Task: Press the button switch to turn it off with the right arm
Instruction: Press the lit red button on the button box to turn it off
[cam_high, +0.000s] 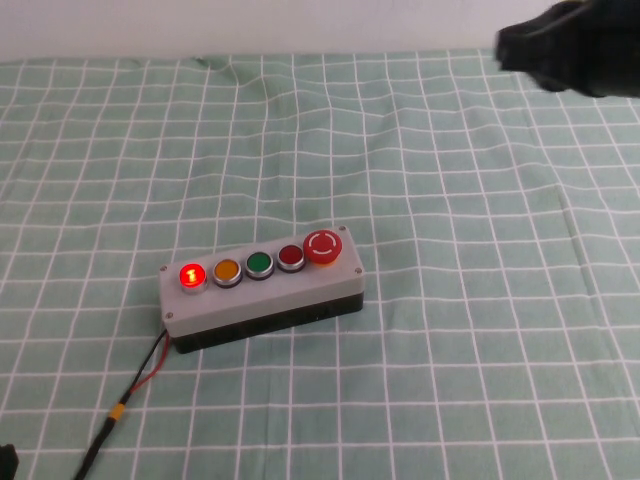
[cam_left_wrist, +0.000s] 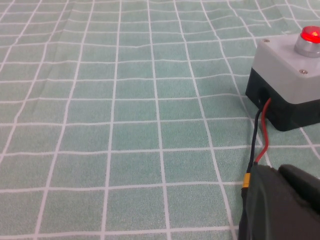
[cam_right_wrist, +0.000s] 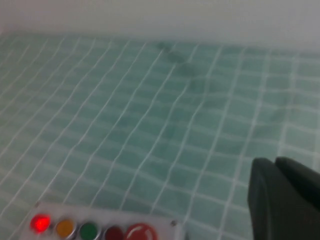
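Left gripper (cam_left_wrist: 282, 202): low over the worktop's green checked cloth (cam_high: 480, 350) at the near left corner. Nothing seen in its hold; open or closed, cannot tell. A red-and-black cable (cam_high: 140, 378) runs just beside it and on to the near end of the switch box (cam_high: 270, 305), a little ahead of it.

Switch box: grey lid, black base, flat on the cloth, set askew. Five caps in a row. The lit red button (cam_high: 192, 275) is at the end nearest the left gripper and glows, so the switch reads as on. Then come the amber button (cam_high: 227, 270), green button (cam_high: 259, 264), dark red button (cam_high: 290, 257) and mushroom stop button (cam_high: 323, 246), the last nearest the right gripper.

Right gripper (cam_high: 565, 45): raised at the far right, well apart from the box, which lies below it and to its left. Nothing held; opening cannot be told.

Judgement: approach stage, press not yet begun. Carry across above the mushroom and unlit caps without brushing them. Stop directly over the lit cap, then descend plumb and centred with a short, firm push. The box looks loose on the cloth, so a slanted push could slide it. Lamp dark confirms.
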